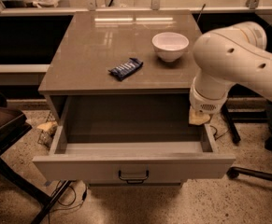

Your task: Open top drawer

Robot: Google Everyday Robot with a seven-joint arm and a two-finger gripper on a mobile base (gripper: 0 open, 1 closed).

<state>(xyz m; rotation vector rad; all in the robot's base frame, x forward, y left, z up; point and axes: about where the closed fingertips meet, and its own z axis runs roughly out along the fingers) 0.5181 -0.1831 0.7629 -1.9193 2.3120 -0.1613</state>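
Swinging out, you could clip the top drawer [84,167] wall; pincer [198,117] hangs right beside it, can't tell its grip state.

Mostly masked by arm [233,55], itself cropped at right edge: hand [198,118] at top drawer's [131,168] right rear corner.

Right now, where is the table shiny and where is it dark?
In the camera view, white glare streaks lie on the back of the tabletop; the open top drawer is shadowy inside, darkest under the tabletop; the tool hangs dimly lit beneath the arm, by the drawer's right back corner.
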